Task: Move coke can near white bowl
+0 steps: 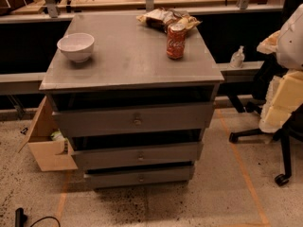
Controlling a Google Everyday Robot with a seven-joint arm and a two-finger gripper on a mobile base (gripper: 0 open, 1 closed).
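The coke can [176,41] is red with white script and a silver top. It stands upright on the grey cabinet top [128,56], at the back right. The white bowl [75,47] sits upright on the left side of the same top, about a third of the frame's width from the can. The bowl looks empty. My gripper is partly in view. The white and cream shape [289,65] at the right edge is part of it, and it is well clear of the can.
A brown and yellow snack bag [165,19] lies just behind the can. The cabinet has three drawers [137,122] slightly pulled out. An office chair base [279,141] stands at the right, an open cardboard box [47,145] at the lower left, and a small bottle [237,57] on a ledge.
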